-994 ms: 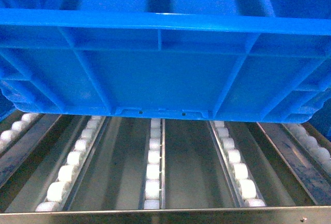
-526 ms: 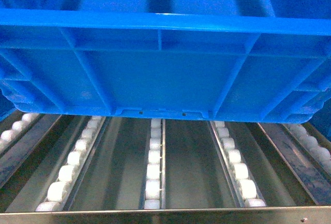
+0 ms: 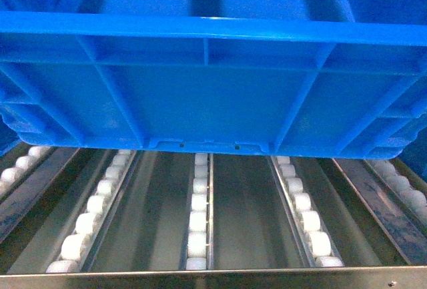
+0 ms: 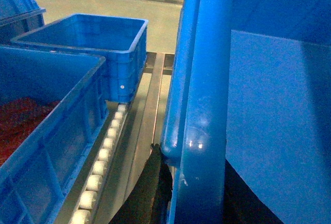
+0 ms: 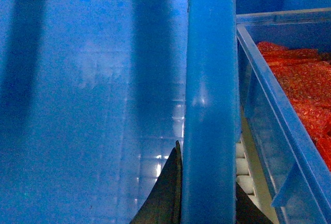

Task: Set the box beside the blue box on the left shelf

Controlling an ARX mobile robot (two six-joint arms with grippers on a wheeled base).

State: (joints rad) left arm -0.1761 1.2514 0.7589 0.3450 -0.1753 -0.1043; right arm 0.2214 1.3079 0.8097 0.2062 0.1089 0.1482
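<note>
The box point(image 3: 207, 95), a large bright blue ribbed crate, fills the upper head view with its near wall facing me. It sits over the left shelf point(image 3: 240, 222), a grey steel deck with tracks of white rollers. Whether its base touches the rollers I cannot tell. My left gripper point(image 4: 190, 157) is shut on the box's left rim point(image 4: 201, 105), one black finger point(image 4: 150, 182) outside the wall. My right gripper point(image 5: 207, 167) is shut on the right rim point(image 5: 209, 79), one finger point(image 5: 168, 188) inside the box. A blue box point(image 4: 46, 125) with red contents stands left of the held one.
An empty blue crate point(image 4: 88, 43) stands farther back on the left, beside a roller track point(image 4: 101, 157). On the right, close to the held box, another blue crate point(image 5: 269, 110) holds red packets point(image 5: 300, 89). The shelf's metal front lip point(image 3: 213, 279) runs along the bottom of the head view.
</note>
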